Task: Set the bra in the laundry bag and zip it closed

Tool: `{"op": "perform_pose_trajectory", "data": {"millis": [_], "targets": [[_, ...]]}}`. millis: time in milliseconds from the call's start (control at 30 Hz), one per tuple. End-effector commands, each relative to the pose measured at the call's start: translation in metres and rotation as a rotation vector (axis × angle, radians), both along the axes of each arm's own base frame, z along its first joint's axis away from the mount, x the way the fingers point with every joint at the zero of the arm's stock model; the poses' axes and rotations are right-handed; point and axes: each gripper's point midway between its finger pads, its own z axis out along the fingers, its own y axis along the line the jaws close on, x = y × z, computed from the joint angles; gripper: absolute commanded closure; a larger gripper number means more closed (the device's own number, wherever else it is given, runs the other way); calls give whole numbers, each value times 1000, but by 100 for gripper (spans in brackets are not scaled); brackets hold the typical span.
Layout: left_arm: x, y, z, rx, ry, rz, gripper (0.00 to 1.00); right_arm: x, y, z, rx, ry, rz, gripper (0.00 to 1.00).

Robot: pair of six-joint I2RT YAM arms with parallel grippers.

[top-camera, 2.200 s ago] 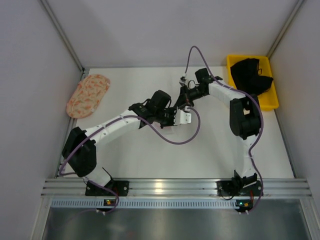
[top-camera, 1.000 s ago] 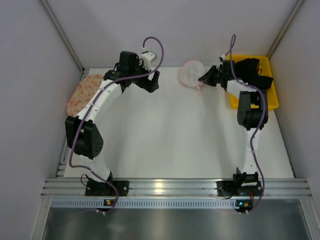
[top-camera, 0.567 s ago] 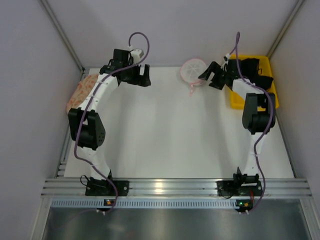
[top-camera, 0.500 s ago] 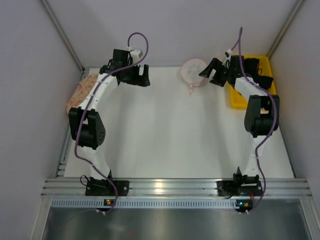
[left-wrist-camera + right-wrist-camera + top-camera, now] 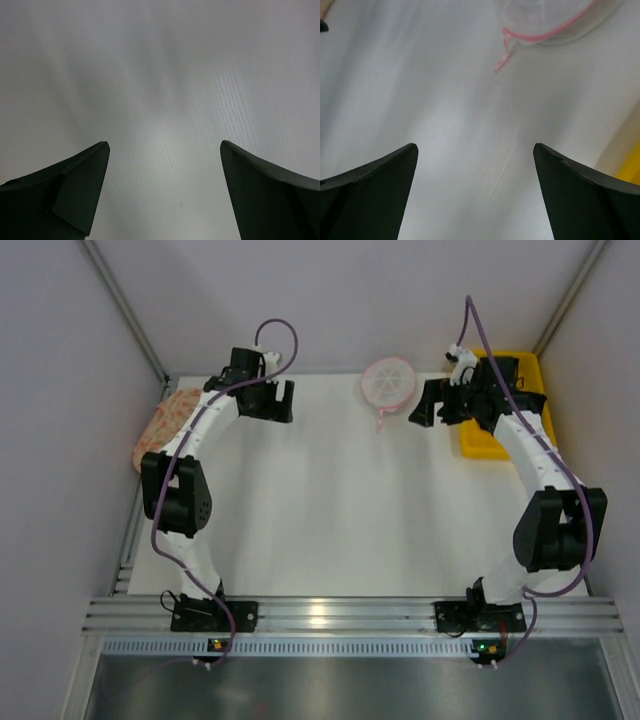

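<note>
The laundry bag (image 5: 388, 383), a round white mesh pouch with a pink zip rim, lies flat at the table's far edge. A thin pink tab (image 5: 382, 421) trails from it toward me. The right wrist view catches the laundry bag's near rim (image 5: 555, 22) and the pink tab (image 5: 502, 60) at its top. The bra does not show as a separate thing; the pouch looks faintly pink inside. My right gripper (image 5: 432, 417) (image 5: 475, 147) hovers open just right of the bag, holding nothing. My left gripper (image 5: 268, 411) (image 5: 164, 144) is open over bare table, well left of the bag.
A yellow bin (image 5: 481, 446) holding a black garment (image 5: 505, 371) stands at the far right, partly under my right arm; a corner of the yellow bin (image 5: 631, 170) shows at the right wrist view's edge. A peach patterned oval fabric piece (image 5: 163, 422) lies at the far left edge. Grey walls close in three sides.
My right gripper has opened, let go of the laundry bag and drawn back to the right. The bag now rests on the table. The left arm moved well away to the left, and its gripper opened.
</note>
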Motion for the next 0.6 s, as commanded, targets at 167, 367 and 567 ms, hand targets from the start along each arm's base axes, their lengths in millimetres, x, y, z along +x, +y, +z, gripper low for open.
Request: {"op": "perform_pose_trajectory", "data": {"millis": [167, 367, 567], "targets": [[-44, 10, -2, 40, 22, -20, 2, -63, -12, -31, -224, -50, 129, 0], [-75, 8, -12, 14, 51, -60, 2, -89, -13, -58, -232, 9, 135, 1], [-81, 3, 2, -15, -8, -78, 2, -100, -13, -63, -248, 15, 135, 0]]}}
